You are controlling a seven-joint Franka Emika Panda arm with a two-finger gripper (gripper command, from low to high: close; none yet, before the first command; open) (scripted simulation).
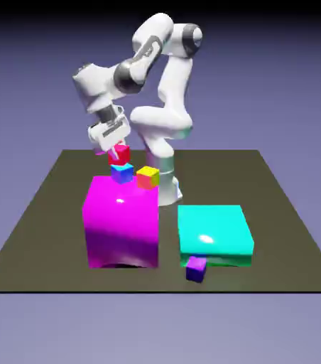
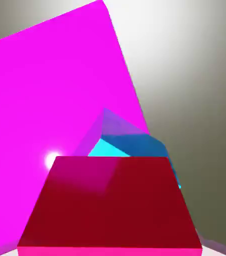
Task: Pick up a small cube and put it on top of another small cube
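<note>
In the exterior view my gripper (image 1: 118,148) is shut on the small red cube (image 1: 123,153), holding it just above the blue-topped cube (image 1: 121,173), which stands on the far edge of the big magenta block (image 1: 121,220). The hand view is filled at the bottom by the red cube (image 2: 110,205), which hides my fingertips. Just beyond it shows the blue-topped cube (image 2: 130,147), against the magenta block (image 2: 50,100). Whether the red cube touches the blue one, I cannot tell.
A yellow-topped small cube (image 1: 148,176) stands right beside the blue-topped one. A flat cyan block (image 1: 214,233) lies to the exterior view's right of the magenta block, with a small purple cube (image 1: 196,268) at its near edge. The robot's base (image 1: 167,181) rises behind.
</note>
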